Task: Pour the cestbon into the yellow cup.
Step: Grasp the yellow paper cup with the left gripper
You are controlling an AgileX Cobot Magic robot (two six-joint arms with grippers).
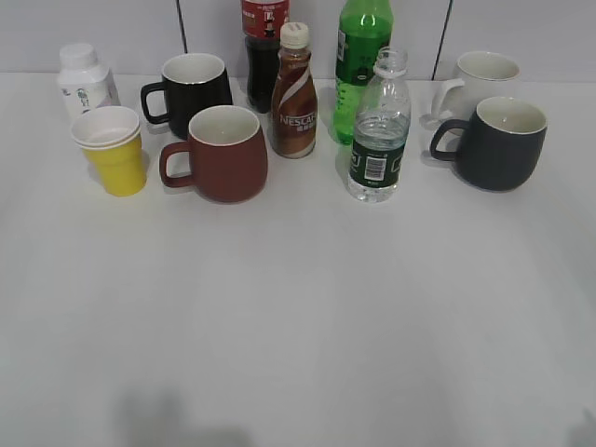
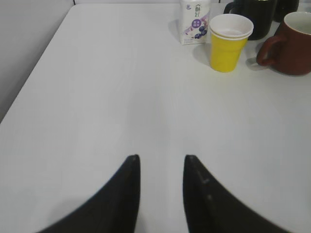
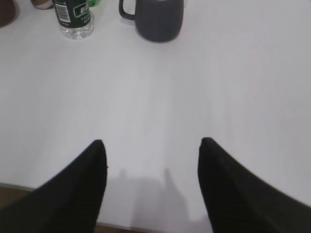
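On my exterior view, the cestbon [image 1: 379, 130] stands upright on the white bench [image 1: 298, 317], long axis vertical, open mouth up, right of centre. It sits just in front of the green soda bottle [image 1: 361, 56], with the Nescafe bottle [image 1: 294, 93] to its left and the dark grey mug [image 1: 498, 142] to its right. The yellow cup [image 1: 114, 149] stands upright at the far left, mouth up, beside the maroon mug [image 1: 222, 154]. I see neither arm here.

On my left wrist view, the left pincer [image 2: 161, 162] hangs over bare bench, its fingers a small gap apart and holding nothing. The yellow cup [image 2: 228, 42] stands ahead and to the right, well apart.

On my right wrist view, the right pincer [image 3: 151, 145] is spread wide and empty. Only the lower part of the cestbon [image 3: 74, 18] shows, at the top left, well away.
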